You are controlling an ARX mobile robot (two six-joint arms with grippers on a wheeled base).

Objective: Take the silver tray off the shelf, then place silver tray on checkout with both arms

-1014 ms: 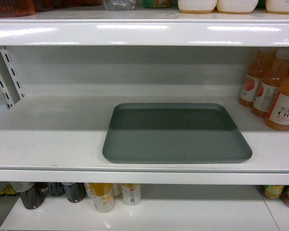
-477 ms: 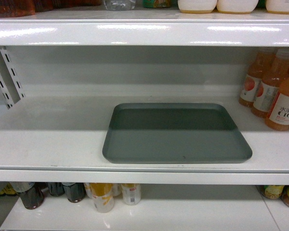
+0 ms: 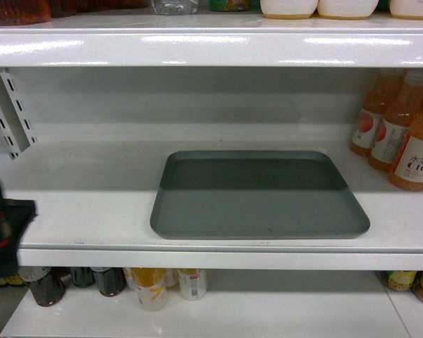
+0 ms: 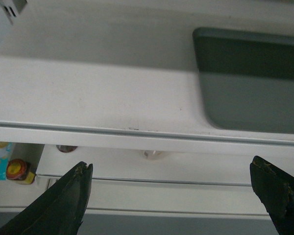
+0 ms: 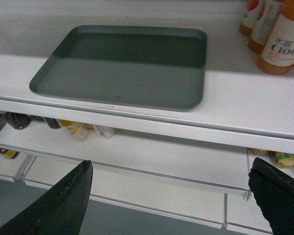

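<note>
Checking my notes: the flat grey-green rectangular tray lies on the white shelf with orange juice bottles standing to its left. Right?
Not quite. In the head view the orange juice bottles stand to the right of the grey-green tray, which does lie flat on the white shelf.

White metal shelf point(image 3: 84, 204), glossy front lip, white back panel, slotted upright at far left. Grey-green tray point(image 3: 257, 193) lies flat on it, right of centre, long side parallel to the front lip and close behind it; rear half in shadow. Small dark scratch near the tray's front edge. Orange juice bottles point(image 3: 402, 130) stand upright on the board at far right, toward the back, apart from the tray.
</note>
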